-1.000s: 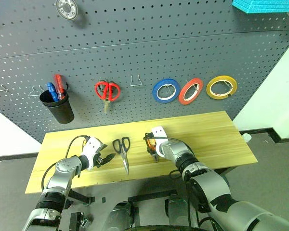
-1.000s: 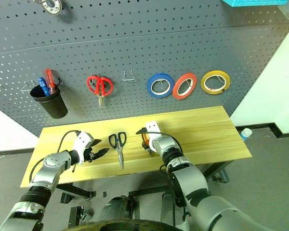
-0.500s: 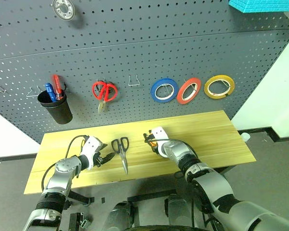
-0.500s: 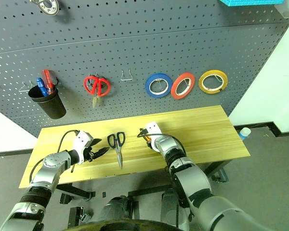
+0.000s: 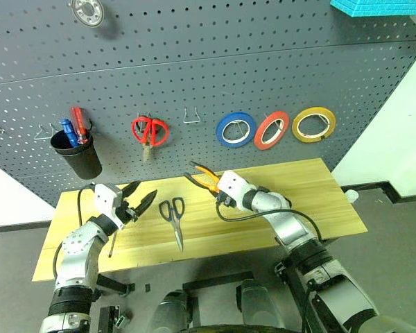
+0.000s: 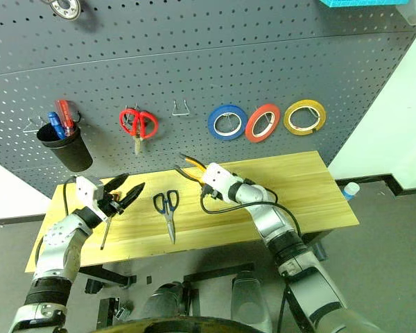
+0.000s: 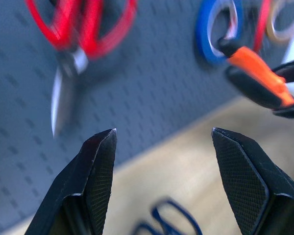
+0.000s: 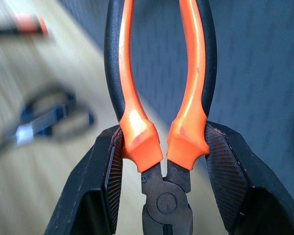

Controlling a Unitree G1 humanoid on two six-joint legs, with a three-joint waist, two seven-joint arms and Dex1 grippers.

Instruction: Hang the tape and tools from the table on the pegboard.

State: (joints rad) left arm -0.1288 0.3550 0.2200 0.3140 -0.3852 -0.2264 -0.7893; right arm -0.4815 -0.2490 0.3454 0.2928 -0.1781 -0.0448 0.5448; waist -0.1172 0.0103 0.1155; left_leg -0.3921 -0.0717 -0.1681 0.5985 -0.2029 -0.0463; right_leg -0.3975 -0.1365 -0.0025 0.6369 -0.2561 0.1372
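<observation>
My right gripper (image 5: 220,191) is shut on the orange-and-black pliers (image 5: 204,175) and holds them in the air above the table (image 5: 312,201), handles pointing toward the pegboard (image 5: 229,62). The pads (image 8: 115,166) clamp the handles just above the pivot. My left gripper (image 5: 137,196) hangs open and empty above the table's left part. The dark-blue scissors (image 5: 175,216) lie flat between the two grippers. The slim screwdriver (image 6: 105,232) lies on the table below the left gripper. The yellow tape (image 5: 313,125) hangs on the pegboard at the right.
On the pegboard hang a blue roll (image 5: 236,130), a red roll (image 5: 272,130) and red scissors (image 5: 150,132). An empty wire hook (image 5: 192,116) sits between the scissors and the rolls. A black cup (image 5: 76,158) at the left holds red and blue screwdrivers.
My right gripper closed on the pliers, lifted them off the table and rolled so the handles point at the pegboard. The left gripper rose, still open.
</observation>
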